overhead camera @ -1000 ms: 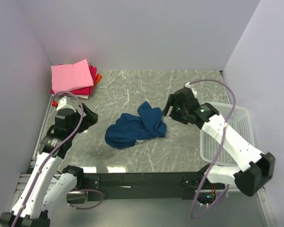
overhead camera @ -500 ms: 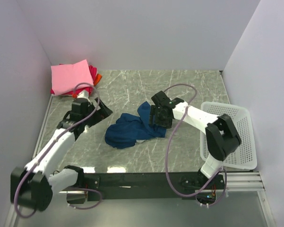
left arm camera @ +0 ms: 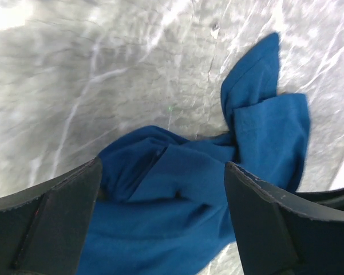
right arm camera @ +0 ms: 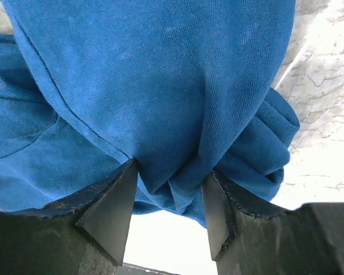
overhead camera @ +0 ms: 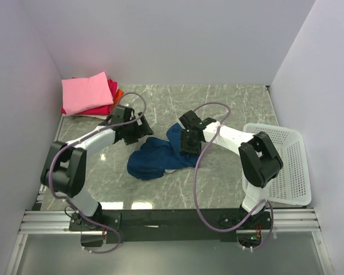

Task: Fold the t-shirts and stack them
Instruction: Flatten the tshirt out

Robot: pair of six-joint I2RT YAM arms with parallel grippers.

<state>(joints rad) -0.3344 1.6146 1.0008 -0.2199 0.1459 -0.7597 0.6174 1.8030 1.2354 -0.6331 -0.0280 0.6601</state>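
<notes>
The dark blue t-shirt point(overhead camera: 160, 157) lies crumpled in the middle of the marble table point(overhead camera: 229, 109); no print shows. My left gripper point(overhead camera: 140, 130) hovers at its upper left. In the left wrist view this gripper point(left arm camera: 162, 172) stands wide open above the cloth point(left arm camera: 189, 183), with nothing between its fingers. My right gripper point(overhead camera: 188, 143) is down on the shirt's right lobe. The right wrist view shows its jaws point(right arm camera: 170, 172) partly closed around a bunched fold of blue cloth point(right arm camera: 160, 69) that touches both fingers. A folded stack sits at the back left: pink t-shirt point(overhead camera: 87, 93) on top, magenta-red point(overhead camera: 103, 109) and orange point(overhead camera: 119, 93) beneath.
A white plastic mesh basket point(overhead camera: 286, 166) stands at the table's right edge, beside the right arm. Lilac walls close in the left, back and right sides. A black rail point(overhead camera: 172, 217) runs along the near edge.
Both arms have swung in toward the blue shirt. The left gripper came from the left edge to the shirt's upper left. The right gripper dropped onto the cloth and its jaws have narrowed around a fold.
</notes>
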